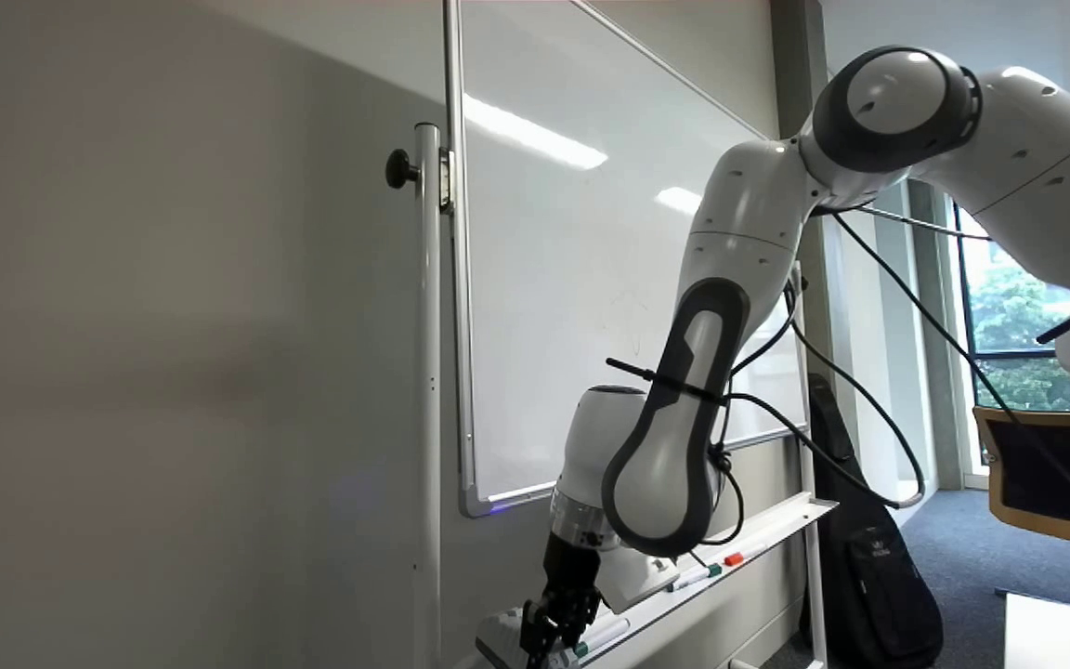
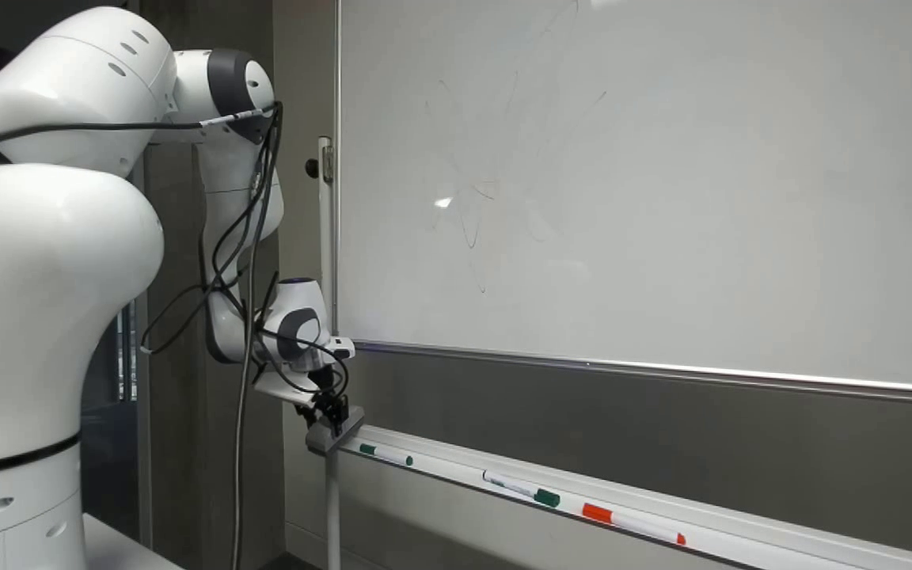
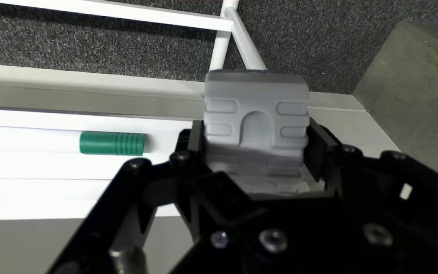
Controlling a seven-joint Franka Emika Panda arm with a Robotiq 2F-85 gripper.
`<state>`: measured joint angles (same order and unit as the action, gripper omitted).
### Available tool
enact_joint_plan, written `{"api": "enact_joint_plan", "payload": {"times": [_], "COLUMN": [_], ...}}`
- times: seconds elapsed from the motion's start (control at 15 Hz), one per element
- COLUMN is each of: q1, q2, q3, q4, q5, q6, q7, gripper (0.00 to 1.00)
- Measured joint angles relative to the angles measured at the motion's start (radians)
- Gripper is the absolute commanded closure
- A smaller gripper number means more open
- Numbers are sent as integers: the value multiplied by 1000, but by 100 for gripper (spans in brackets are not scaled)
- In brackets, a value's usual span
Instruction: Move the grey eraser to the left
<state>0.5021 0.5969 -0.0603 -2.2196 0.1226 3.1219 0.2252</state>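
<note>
The grey eraser is a light-grey ridged block between my fingers in the wrist view. My gripper has a finger against each of its sides and is shut on it. In an exterior view the eraser lies crosswise at the end of the white pen tray, with the gripper pointing down onto it. It also shows partly behind the gripper in an exterior view, where the eraser is near the bottom edge. I cannot tell whether it touches the tray.
A green-capped marker lies on the tray close to the gripper; its green cap shows in the wrist view. Another green marker and a red marker lie farther along. The whiteboard and its post stand close by.
</note>
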Motion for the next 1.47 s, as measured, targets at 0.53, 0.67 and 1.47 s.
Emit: {"api": "enact_joint_plan", "payload": {"times": [0.53,0.67,1.47], "q1": [-134,-135,68], "q2": [-7,-4,58], "q3": [118,108,-136], "q4": [38,38,52], "q5": [4,4,6], "q6": [27,47,46], "q7": [0,0,90], "gripper": [62,62,62]}}
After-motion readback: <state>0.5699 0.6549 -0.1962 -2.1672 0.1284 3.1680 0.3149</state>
